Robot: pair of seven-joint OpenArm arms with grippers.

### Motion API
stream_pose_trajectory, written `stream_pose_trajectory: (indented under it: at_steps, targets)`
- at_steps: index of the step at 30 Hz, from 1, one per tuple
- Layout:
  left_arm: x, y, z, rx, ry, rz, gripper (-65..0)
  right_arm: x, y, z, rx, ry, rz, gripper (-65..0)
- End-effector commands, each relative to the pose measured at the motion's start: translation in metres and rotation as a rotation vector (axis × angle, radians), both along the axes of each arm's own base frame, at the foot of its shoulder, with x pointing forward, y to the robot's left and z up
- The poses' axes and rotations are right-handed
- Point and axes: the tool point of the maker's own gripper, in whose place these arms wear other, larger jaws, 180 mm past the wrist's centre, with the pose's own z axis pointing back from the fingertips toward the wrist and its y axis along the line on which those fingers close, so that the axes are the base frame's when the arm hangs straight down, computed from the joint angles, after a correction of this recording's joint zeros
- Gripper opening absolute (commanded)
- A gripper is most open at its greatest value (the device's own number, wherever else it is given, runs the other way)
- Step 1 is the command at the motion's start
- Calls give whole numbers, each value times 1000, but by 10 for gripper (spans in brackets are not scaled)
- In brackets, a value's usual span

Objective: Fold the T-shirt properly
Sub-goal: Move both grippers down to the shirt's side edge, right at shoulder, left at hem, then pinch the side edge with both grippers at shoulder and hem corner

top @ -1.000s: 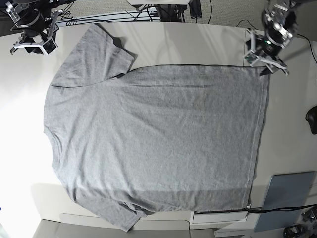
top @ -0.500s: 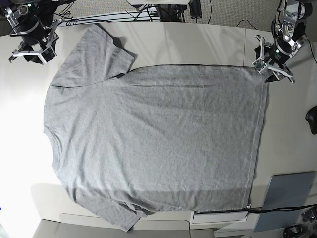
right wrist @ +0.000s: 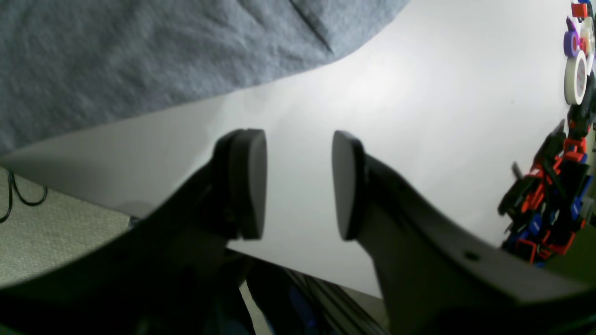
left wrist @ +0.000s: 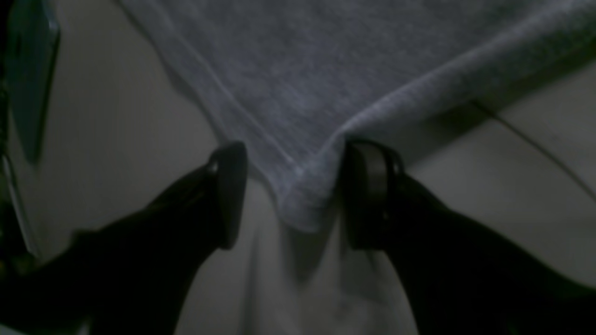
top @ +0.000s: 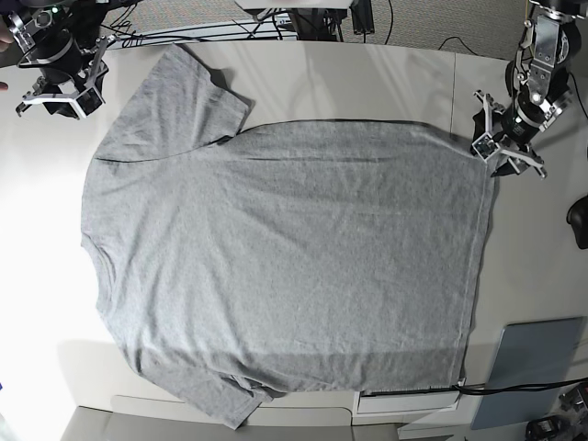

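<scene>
The heather-grey T-shirt (top: 285, 266) lies spread flat on the white table (top: 358, 83), plain side up, collar at the left. My left gripper (top: 505, 158) is at the shirt's far right hem corner. In the left wrist view its jaws (left wrist: 293, 195) stand open astride that corner of the T-shirt (left wrist: 326, 70), and the right finger (left wrist: 368, 190) touches the fabric. My right gripper (top: 53, 106) hangs open at the far left, beside the upper sleeve and apart from it. Between its pads (right wrist: 298, 181) there is only bare table, with the T-shirt (right wrist: 116, 60) at the upper left.
A flat grey-blue pad (top: 533, 367) lies at the front right, also seen as a pad (left wrist: 28, 70) in the left wrist view. A dark object (top: 579, 225) sits at the right edge. Colourful toy parts (right wrist: 554, 195) and tape rolls (right wrist: 577, 70) are off to the right gripper's side. Cables (top: 276, 23) run behind the table.
My left gripper has come slightly forward and down onto the hem corner, nudging it inward a little. The right gripper shifted slightly left and forward, then held still.
</scene>
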Motion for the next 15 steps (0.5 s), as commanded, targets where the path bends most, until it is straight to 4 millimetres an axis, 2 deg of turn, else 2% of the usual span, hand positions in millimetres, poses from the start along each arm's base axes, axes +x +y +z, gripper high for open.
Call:
stream_pose_trajectory:
  at_steps: [1,3,6,11,15]
  targets:
    - [-21,14,-19,103,105,-19,-361,5,0,7,-8,-26,12,-413]
    - [-25,12,-23,132,120,-53,-457,5,0,7,-8,-25,12,-413]
    - [-29,7,-27,135,136,-74,-650,4,1,6,-8,-16,23,-414]
    - [-29,4,-27,117,135,-69,-650,-4,17,-2,-18,80,203,-417]
    - [-28,0,-26,81,133,-53,-650,3,16,3,-53,82,277,-417]
